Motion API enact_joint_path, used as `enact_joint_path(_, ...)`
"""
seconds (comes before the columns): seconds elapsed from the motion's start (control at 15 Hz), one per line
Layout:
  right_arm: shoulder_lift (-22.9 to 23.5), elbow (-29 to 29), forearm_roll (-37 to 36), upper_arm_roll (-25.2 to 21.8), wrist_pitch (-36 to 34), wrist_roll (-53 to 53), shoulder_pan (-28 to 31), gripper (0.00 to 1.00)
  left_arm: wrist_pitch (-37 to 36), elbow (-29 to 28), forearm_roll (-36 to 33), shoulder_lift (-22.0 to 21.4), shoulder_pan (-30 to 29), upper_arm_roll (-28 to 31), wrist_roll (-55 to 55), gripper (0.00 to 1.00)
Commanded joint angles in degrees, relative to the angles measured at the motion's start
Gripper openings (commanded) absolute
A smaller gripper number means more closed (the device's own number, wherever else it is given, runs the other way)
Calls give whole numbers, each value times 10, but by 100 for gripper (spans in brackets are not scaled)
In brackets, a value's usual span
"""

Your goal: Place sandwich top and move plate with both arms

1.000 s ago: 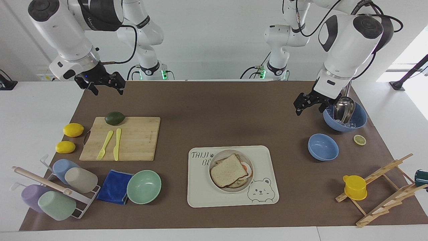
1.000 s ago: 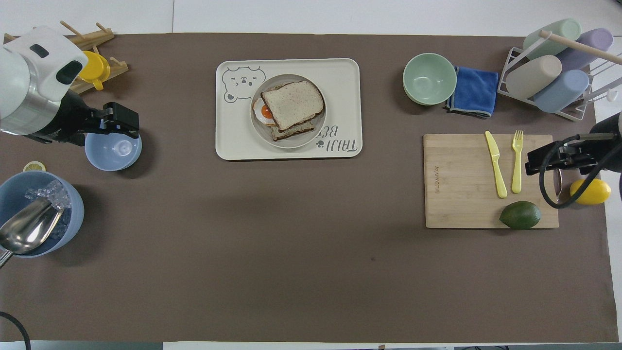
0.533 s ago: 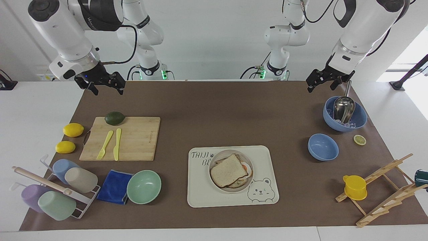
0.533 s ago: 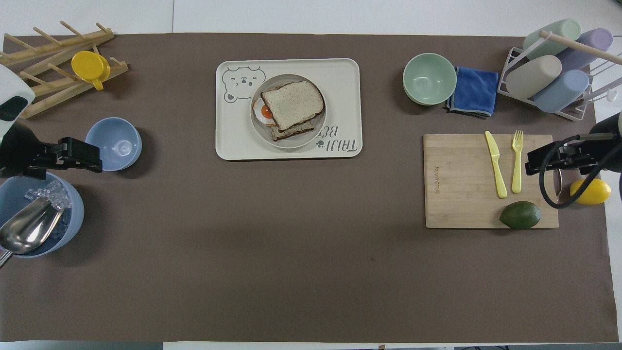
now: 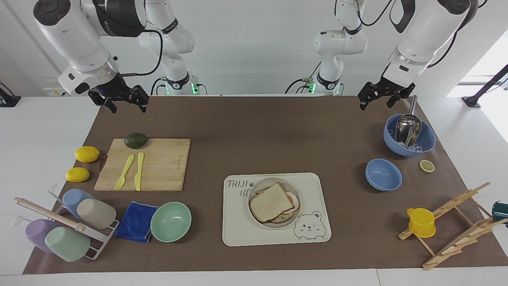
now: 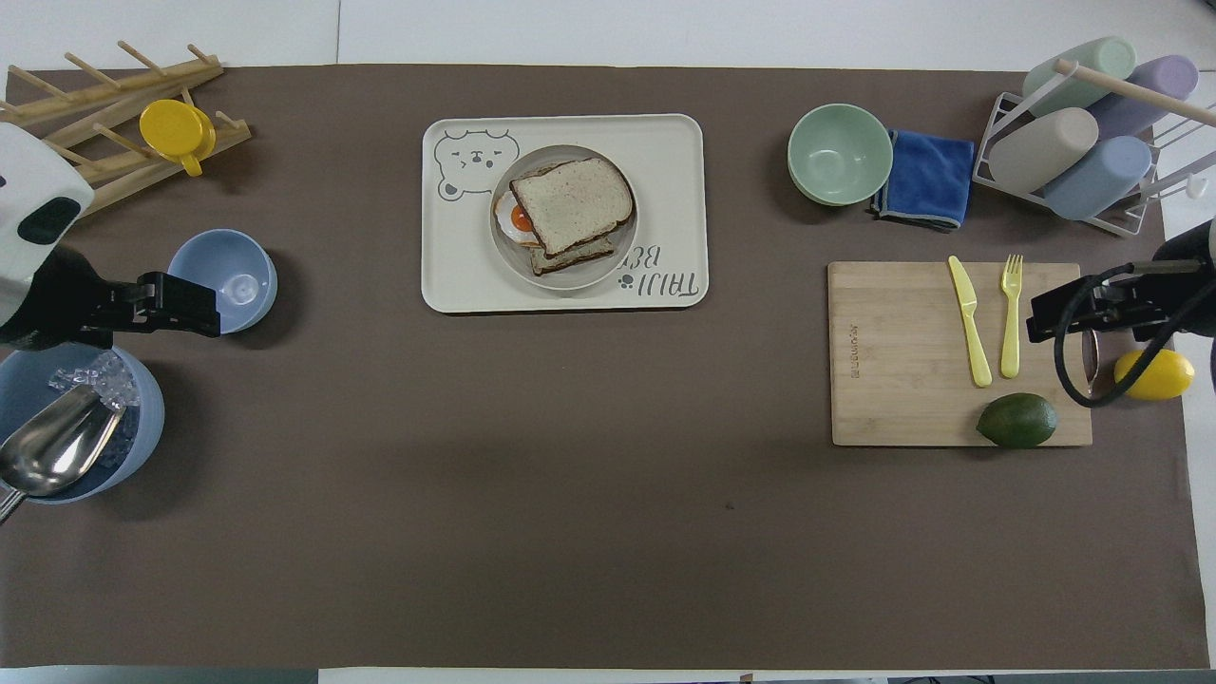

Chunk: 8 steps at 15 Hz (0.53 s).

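A plain white wall (image 5: pixel 254 47) stands at the robots' end; the white worktop (image 5: pixel 47 131) carries a brown mat (image 5: pixel 270 131) — daylight enters by the left arm's end.

egg slice (image 6: pixel 518 220): mostly under sandwich top (image 6: pixel 573 203) | scoop (image 6: pixel 47 454): handle cut off

Even, bright light fills my workspace. Soft shadows sit under the small pale-blue bowl (image 6: pixel 224 294) beside my left gripper (image 6: pixel 180 306). Both views are sharp.
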<state>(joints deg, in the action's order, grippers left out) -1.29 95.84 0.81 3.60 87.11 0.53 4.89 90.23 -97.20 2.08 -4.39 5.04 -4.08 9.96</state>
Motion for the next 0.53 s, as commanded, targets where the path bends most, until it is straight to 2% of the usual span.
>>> enact_joint_path(0.0,-7,4,1,3,2,9,5,100,-7,7,6,-3,8,2,-1,100)
enact_joint_path(0.47,-7,4,1,3,2,9,5,100,-7,2,6,-4,8,2,-4,100)
